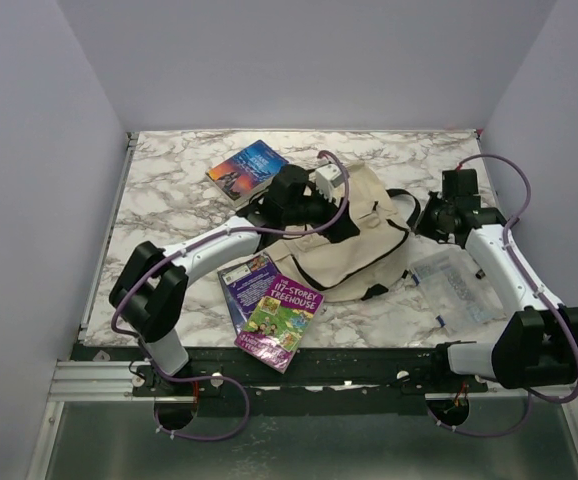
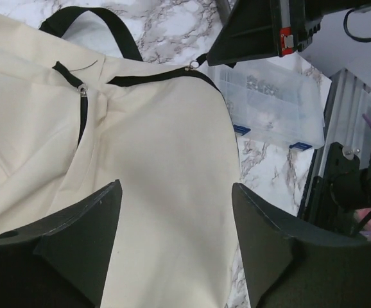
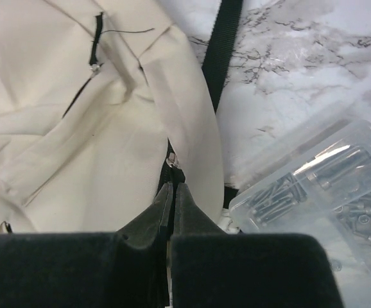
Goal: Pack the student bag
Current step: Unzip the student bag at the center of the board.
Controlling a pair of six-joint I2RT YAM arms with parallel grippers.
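The student bag [image 1: 354, 250], cream fabric with black straps and zipper trim, lies flat in the middle of the marble table. My left gripper [image 1: 341, 226] hovers over its upper part. In the left wrist view the left gripper [image 2: 176, 192] is open, with plain bag fabric [image 2: 166, 141] below and nothing between the fingers. My right gripper [image 1: 421, 218] is at the bag's right edge. In the right wrist view the right gripper [image 3: 172, 187] is shut, pinching the black zipper pull [image 3: 174, 172] of the bag [image 3: 76, 128].
A blue book [image 1: 249, 168] lies behind the bag on the left. A purple book [image 1: 247, 283] and a green-covered Treehouse book [image 1: 281, 318] overlap at the front. A clear plastic box [image 1: 454, 285] of small parts sits right of the bag, beside my right arm.
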